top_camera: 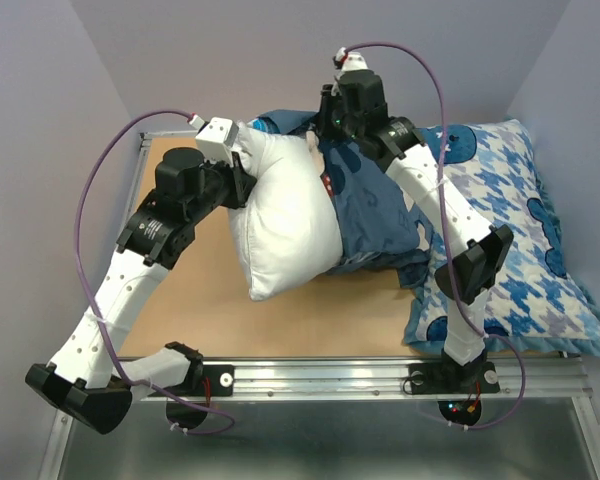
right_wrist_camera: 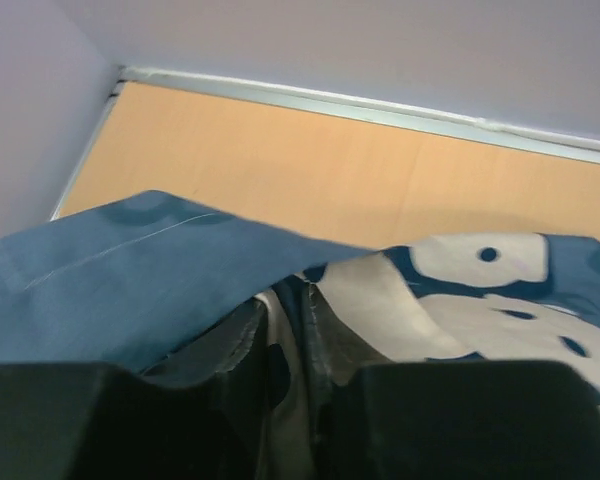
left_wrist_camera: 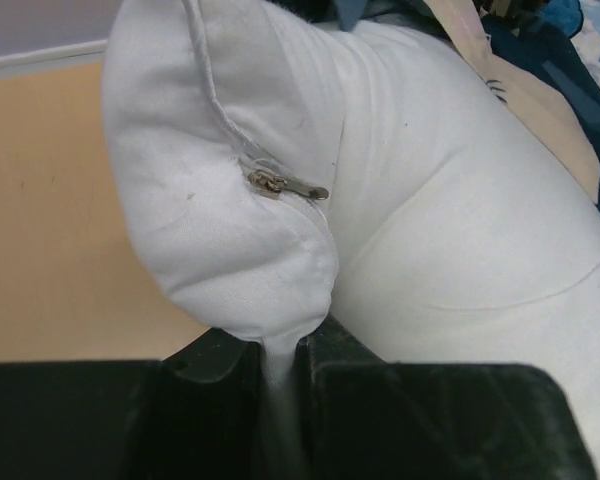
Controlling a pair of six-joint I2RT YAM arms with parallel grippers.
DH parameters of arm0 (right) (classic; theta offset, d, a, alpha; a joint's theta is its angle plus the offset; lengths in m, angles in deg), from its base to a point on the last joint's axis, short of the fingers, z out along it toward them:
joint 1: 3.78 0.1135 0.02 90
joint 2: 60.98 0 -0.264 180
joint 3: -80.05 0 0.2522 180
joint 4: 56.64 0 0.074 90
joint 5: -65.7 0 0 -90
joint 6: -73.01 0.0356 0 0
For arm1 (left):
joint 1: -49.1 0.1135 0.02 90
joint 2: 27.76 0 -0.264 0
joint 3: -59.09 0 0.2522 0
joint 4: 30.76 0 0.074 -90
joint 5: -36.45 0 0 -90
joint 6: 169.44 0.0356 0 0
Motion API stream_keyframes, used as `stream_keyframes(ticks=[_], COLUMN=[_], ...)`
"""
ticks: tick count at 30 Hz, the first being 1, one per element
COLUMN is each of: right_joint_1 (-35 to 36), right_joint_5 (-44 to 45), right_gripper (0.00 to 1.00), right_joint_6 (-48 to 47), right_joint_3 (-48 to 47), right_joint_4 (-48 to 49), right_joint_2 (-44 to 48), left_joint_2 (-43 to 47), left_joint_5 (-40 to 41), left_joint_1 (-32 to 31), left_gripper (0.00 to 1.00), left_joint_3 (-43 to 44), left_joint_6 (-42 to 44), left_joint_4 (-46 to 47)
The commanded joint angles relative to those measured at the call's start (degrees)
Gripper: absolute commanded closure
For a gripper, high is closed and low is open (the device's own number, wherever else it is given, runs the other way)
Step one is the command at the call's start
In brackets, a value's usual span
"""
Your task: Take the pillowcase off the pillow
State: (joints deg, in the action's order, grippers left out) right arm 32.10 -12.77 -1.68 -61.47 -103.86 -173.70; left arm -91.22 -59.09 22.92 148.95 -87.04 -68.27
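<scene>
The plain white pillow (top_camera: 285,220) lies across the table's middle, bent and lifted at its far left end. My left gripper (top_camera: 242,180) is shut on a pinch of its white cover (left_wrist_camera: 280,370) beside a small zipper pull (left_wrist_camera: 280,185). The dark slate-blue pillowcase (top_camera: 375,215) still wraps the pillow's right part and is bunched there. My right gripper (top_camera: 332,118) is at the back, shut on the pillowcase's edge (right_wrist_camera: 290,340), with blue fabric (right_wrist_camera: 130,280) draped over its left finger.
A blue-and-white houndstooth cloth (top_camera: 520,260) lies along the right side. The wooden tabletop (top_camera: 180,300) has a metal rail (top_camera: 380,375) at the front. Purple-grey walls close in at the left, back and right.
</scene>
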Motion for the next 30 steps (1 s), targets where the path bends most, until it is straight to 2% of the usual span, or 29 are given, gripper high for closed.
stream_keyframes(ticks=[1,6,9,12,15,18,19,22,23,24,25,27,30], right_joint_1=[-7.04,-12.48,-14.69,-19.08,-20.49,-21.81,-21.99,-22.43,-22.43,-22.43,-22.34,-21.91,-21.64], right_joint_5=[3.23,3.59,4.2,2.19,1.56,1.83,1.92,-1.31,-1.33,-5.16,-6.77,-9.93,-12.04], right_gripper=[0.83,0.98,0.99,0.99,0.99,0.99,0.99,0.99,0.99,0.99,1.0,1.0,0.99], right_joint_6=[3.93,7.01,8.42,10.09,11.67,12.81,13.08,14.91,15.36,15.89,16.33,17.12,18.0], right_joint_3=[-0.13,4.45,7.0,8.23,9.55,12.26,12.71,14.03,15.17,16.57,18.24,25.35,35.17], right_joint_4=[-1.35,-1.35,-1.44,-1.35,-1.35,-1.35,-1.27,-1.0,-0.13,1.27,2.59,7.94,13.65], right_joint_2=[3.04,2.96,2.16,-0.03,-2.49,-4.16,-4.43,-4.87,-4.52,-3.82,-2.77,1.44,6.72], left_joint_2=[4.22,6.94,8.87,11.25,12.04,11.78,11.09,2.94,1.25,-0.33,-1.83,-4.64,-11.83], left_joint_5=[1.58,4.65,5.1,9.39,12.73,21.94,30.42,38.83,37.81,35.97,31.86,26.75,21.74], left_joint_1=[-0.9,-0.9,-0.81,-0.9,-0.81,-0.81,-0.72,3.13,5.15,7.17,11.02,13.94,20.71], left_gripper=[1.0,1.0,1.0,1.0,1.0,1.0,1.0,1.0,1.0,1.0,1.0,1.0,1.0], left_joint_3=[0.98,2.91,4.06,6.07,8.27,11.43,12.92,20.48,20.5,21.63,21.99,20.42,22.33], left_joint_6=[0.21,-1.54,-1.98,-2.78,-3.91,-6.45,-7.16,-6.48,-6.29,-6.38,-6.81,-7.52,-8.66], left_joint_4=[0.72,0.02,0.1,-0.77,-1.39,-2.88,-5.49,-8.94,-8.69,-8.51,-7.73,-3.88,-3.41])
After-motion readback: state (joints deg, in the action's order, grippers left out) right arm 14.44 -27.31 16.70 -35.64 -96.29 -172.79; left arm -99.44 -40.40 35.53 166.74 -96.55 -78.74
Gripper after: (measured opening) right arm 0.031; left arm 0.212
